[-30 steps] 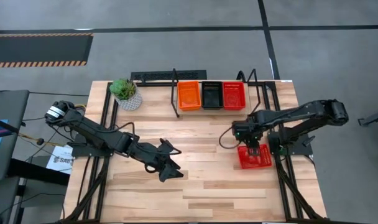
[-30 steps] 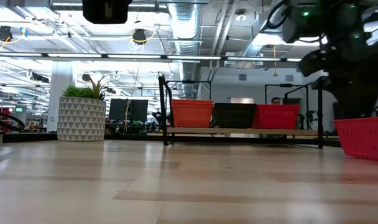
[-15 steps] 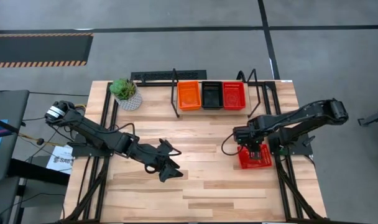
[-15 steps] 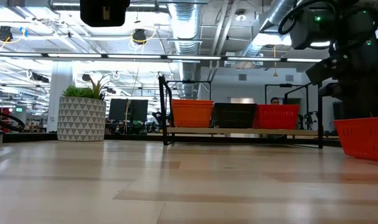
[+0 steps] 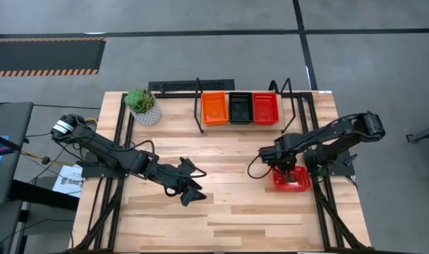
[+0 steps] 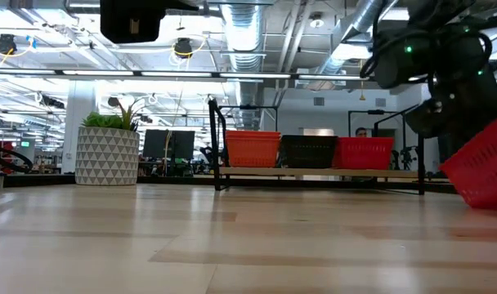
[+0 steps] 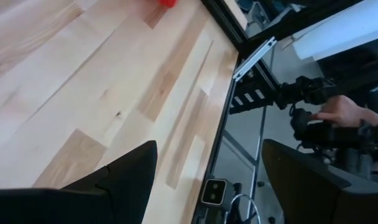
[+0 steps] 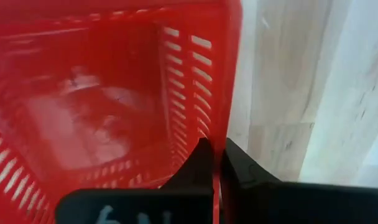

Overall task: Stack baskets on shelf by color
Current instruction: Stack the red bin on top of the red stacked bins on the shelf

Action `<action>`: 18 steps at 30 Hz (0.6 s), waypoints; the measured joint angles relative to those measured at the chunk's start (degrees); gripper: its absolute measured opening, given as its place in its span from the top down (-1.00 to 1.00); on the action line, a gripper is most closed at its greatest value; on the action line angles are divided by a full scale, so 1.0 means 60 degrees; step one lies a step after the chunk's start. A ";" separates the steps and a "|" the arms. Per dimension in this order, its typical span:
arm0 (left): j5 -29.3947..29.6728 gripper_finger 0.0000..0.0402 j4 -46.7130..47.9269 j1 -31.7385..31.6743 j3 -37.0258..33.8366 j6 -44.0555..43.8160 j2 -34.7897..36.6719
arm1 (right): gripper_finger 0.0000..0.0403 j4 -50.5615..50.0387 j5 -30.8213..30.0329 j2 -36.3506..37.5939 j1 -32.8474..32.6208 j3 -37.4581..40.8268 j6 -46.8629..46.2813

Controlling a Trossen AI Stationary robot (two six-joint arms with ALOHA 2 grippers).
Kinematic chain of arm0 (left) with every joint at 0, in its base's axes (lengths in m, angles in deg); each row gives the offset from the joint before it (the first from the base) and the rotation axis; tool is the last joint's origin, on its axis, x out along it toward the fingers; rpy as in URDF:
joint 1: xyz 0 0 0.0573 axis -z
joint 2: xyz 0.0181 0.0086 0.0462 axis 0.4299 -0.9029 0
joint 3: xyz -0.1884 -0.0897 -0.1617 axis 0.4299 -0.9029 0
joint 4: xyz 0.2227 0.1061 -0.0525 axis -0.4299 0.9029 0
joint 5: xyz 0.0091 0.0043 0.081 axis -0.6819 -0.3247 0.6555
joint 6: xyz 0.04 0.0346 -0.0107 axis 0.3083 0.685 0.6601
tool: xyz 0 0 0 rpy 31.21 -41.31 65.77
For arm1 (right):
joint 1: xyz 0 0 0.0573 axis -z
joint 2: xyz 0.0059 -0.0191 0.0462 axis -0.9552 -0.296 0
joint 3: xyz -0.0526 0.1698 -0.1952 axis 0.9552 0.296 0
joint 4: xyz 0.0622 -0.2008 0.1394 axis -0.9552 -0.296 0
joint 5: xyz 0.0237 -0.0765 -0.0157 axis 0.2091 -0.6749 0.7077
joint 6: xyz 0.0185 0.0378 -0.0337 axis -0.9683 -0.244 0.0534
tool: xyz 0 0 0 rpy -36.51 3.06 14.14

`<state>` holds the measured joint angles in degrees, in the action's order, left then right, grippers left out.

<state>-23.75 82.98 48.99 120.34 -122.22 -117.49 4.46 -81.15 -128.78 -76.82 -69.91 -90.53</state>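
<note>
A red basket [image 5: 293, 180] lies near the table's right edge, tipped, with my right gripper [image 5: 285, 169] shut on its wall; in the low view this basket [image 6: 481, 167] slants up to the right. On the shelf [image 5: 243, 124] at the far edge, an orange basket [image 5: 214, 108], a black basket [image 5: 240, 107] and a red basket [image 5: 264, 107] stand side by side. My left gripper [image 5: 190, 192] hovers open over the middle of the table, holding nothing. My right gripper pinches the red basket's mesh side wall [image 8: 225, 118] at its rim, one finger [image 8: 201, 163] inside the basket and one [image 8: 237, 167] outside. The fingers come from above, pointing down, at the basket's far side. The basket sits tilted in the hold, its low edge [image 6: 476, 202] near the tabletop.
A white plant pot [image 5: 145, 107] stands at the far left of the table. Black frame rails run along both table sides [image 5: 327, 212]. Bare wood [image 5: 236, 155] lies between the two arms. A person's hand [image 7: 341, 112] shows beyond the table edge.
My right gripper has sunk onto the red basket and shut on its wall. The basket, flat on the table before, is now tipped, one side raised.
</note>
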 joint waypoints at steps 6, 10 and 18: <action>0.0017 -0.39 0.0110 0.0000 0.0000 0.0079 -0.0003 | 0.97 0.0242 -0.0147 0.0385 0.0284 -0.0977 -0.0761; 0.0097 -0.39 0.0092 -0.0001 0.0000 0.0160 -0.0003 | 0.99 0.0150 -0.0375 0.1003 0.0839 -0.2004 -0.1282; 0.0084 -0.39 0.0189 -0.0205 0.0000 0.0182 -0.0003 | 0.99 -0.0624 -0.1162 0.1595 0.3084 -0.4748 -0.3613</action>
<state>-23.25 84.11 47.76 120.34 -121.12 -117.51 0.71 -88.13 -119.21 -58.31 -98.40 -112.21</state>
